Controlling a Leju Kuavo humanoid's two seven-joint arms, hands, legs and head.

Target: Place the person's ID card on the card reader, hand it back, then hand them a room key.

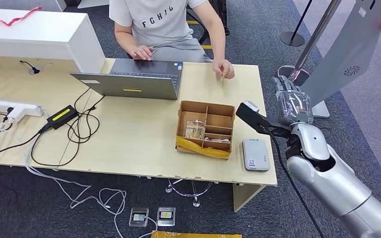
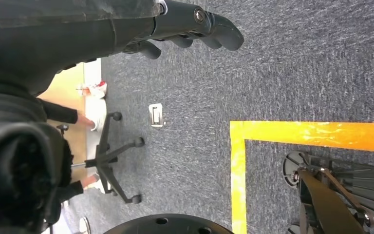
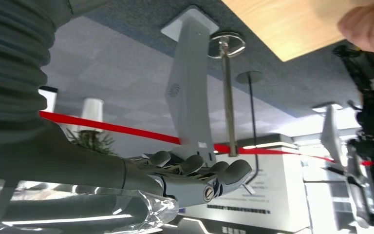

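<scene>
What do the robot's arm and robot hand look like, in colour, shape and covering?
In the head view the right arm is made of rounded silver shells with a black joint and a thin black cable beside it. A black bracket sticks out at the wrist. The right robot hand is grey under a clear plastic wrap. The right wrist view shows a grey ribbed cover and dark grey fingers.

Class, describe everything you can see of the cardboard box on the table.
The cardboard box is brown, open-topped and shallow, split by card dividers into several compartments. Yellow tape runs along its near edge. It sits flat on the pale wooden table, between the laptop and the grey card reader, touching neither. Small items lie inside, too small to identify.
</scene>
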